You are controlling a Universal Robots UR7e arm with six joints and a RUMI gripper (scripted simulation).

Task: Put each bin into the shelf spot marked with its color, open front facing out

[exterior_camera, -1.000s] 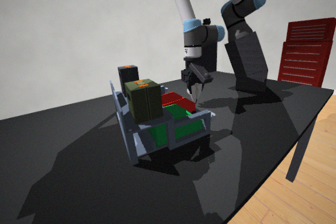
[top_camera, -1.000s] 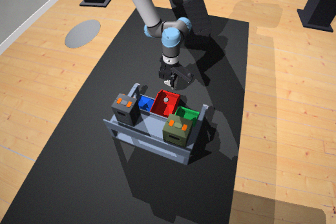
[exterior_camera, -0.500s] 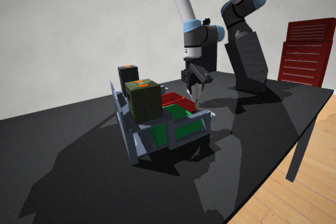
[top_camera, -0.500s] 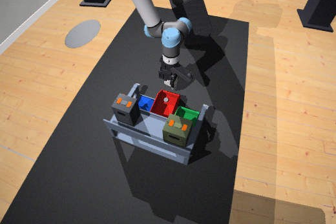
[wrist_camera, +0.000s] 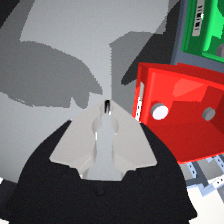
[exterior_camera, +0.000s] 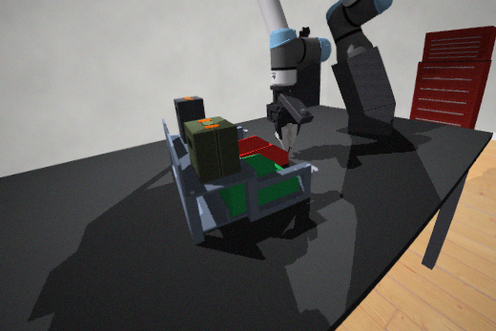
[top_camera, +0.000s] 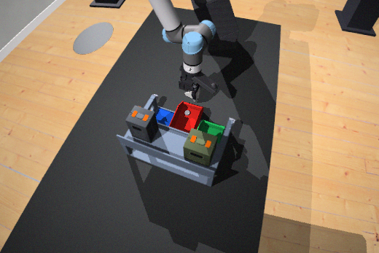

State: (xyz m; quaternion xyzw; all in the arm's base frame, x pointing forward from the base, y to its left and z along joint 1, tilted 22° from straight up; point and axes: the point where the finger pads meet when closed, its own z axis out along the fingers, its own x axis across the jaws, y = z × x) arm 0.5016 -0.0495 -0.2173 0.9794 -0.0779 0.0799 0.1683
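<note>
Three bins show in the top view: a blue bin (top_camera: 165, 117), a red bin (top_camera: 186, 117) and a green bin (top_camera: 211, 129), all at the shelf (top_camera: 165, 154). Two boxes sit on its top board, a dark grey box (top_camera: 141, 124) and an olive box (top_camera: 200, 147). My hand (top_camera: 193, 92) hangs just behind the red bin's outer wall, fingers pressed together, gripping nothing.

Exterior view: the red bin (exterior_camera: 259, 147) sticks out past the shelf frame toward my hand (exterior_camera: 287, 136), so I judge it not fully in. Green bin (exterior_camera: 264, 165) sits beside it; counter (exterior_camera: 405, 173) below.

Wrist view: my closed fingertips point at the counter, just beside the red bin (wrist_camera: 180, 112). It looks like stiff, light plastic with smooth, slippery walls; I'd push flat on the wall, or pinch its rim.
</note>
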